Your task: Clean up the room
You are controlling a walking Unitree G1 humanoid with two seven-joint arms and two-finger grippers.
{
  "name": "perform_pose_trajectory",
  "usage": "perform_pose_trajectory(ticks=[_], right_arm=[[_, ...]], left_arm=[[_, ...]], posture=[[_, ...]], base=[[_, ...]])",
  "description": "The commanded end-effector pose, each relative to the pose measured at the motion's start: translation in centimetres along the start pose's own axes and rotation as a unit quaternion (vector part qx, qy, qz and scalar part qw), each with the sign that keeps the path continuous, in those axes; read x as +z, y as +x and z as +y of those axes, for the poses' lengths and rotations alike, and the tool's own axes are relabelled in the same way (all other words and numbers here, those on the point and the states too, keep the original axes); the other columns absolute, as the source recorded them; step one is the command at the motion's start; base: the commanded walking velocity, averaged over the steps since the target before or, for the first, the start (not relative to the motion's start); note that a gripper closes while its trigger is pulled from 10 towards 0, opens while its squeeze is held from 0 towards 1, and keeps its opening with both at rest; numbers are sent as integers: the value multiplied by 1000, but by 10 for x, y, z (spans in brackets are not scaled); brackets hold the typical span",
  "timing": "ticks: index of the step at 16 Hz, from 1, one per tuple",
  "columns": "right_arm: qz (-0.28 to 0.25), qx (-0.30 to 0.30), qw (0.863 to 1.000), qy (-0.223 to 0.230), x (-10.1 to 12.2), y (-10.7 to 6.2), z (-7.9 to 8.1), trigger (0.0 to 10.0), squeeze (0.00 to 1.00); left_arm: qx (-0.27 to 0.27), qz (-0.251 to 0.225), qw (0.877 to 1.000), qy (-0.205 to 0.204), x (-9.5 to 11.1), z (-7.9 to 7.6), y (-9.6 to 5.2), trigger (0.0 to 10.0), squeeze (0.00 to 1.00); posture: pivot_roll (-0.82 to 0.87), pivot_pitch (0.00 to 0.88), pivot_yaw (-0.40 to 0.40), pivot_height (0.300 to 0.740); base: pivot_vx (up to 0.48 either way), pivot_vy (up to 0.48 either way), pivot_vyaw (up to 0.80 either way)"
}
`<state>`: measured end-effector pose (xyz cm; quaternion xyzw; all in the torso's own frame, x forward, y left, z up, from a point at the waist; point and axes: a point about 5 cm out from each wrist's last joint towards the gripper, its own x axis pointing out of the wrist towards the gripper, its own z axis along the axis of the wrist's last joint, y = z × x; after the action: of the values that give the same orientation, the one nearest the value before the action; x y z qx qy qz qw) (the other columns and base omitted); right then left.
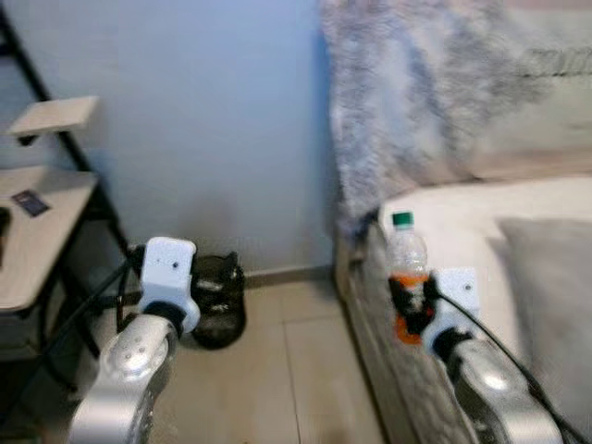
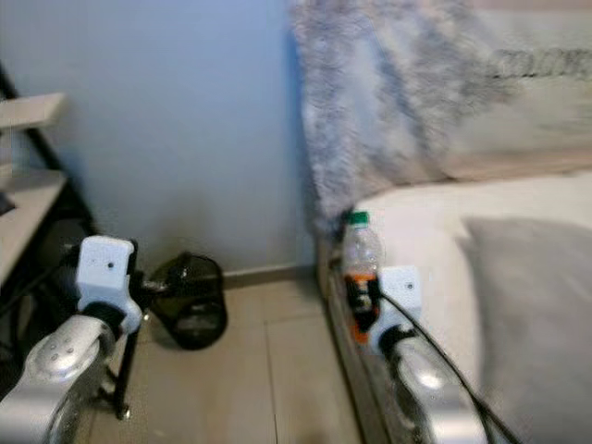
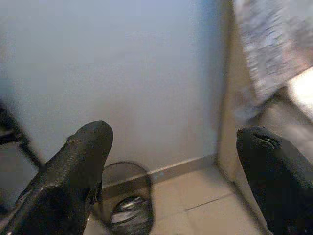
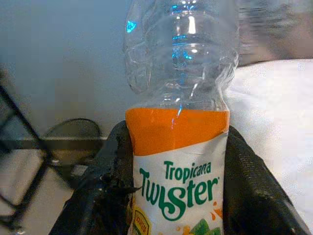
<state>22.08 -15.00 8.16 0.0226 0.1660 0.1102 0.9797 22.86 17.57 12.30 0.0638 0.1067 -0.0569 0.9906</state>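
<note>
My right claw (image 1: 413, 301) grips an upright clear plastic bottle with orange label and green cap (image 1: 407, 268) beside the white bed (image 1: 462, 222), my left claw (image 3: 171, 171) gaping; the crumpled plastic might slip before reaching the black mesh wastebasket (image 1: 217, 301).

Between the right gripper's (image 4: 176, 196) matt, rough black fingers (image 4: 95, 196) sits a clear glossy plastic bottle (image 4: 181, 73) with a smooth orange-and-white label (image 4: 178, 166). Beyond the left gripper's (image 3: 171, 171) matt fingers stands a black mesh bin (image 3: 128, 205) on smooth tile.
</note>
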Motion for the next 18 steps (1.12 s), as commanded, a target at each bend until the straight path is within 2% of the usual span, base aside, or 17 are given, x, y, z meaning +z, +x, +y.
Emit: perform_pose_trajectory(ticks=[1, 2, 6, 12, 16, 18], right_arm=[[-11, 1, 1000, -15, 6, -1, -2, 10000, 0], [-11, 2, 1000, -20, 6, -1, -2, 10000, 0], [-4, 12, 1000, -22, 4, 0, -1, 10000, 0], [3, 26, 999, -32, 0, 1, 0, 10000, 0], [3, 21, 999, -38, 1, 3, -2, 10000, 0], [3, 18, 999, -31, 0, 5, -4, 10000, 0]], left_arm=[[-3, -6, 1000, 1, 3, 0, 2, 10000, 0], [-3, -6, 1000, 1, 4, 0, 2, 10000, 0], [-2, -4, 1000, 1, 2, -2, 0, 10000, 0], [-5, -1, 1000, 4, 1, -3, -1, 10000, 0], [-6, -1, 1000, 7, 1, -2, 0, 10000, 0], [-7, 0, 1000, 9, 1, -3, 1, 10000, 0]], posture=[[-25, 0, 44, 740], [-24, 0, 43, 740], [-15, 0, 32, 740], [-14, 0, 34, 740], [-11, 0, 35, 740], [-11, 0, 37, 740]], base=[[311, 0, 0], [315, 0, 0], [312, 0, 800], [313, 0, 0], [312, 0, 800], [313, 0, 0]])
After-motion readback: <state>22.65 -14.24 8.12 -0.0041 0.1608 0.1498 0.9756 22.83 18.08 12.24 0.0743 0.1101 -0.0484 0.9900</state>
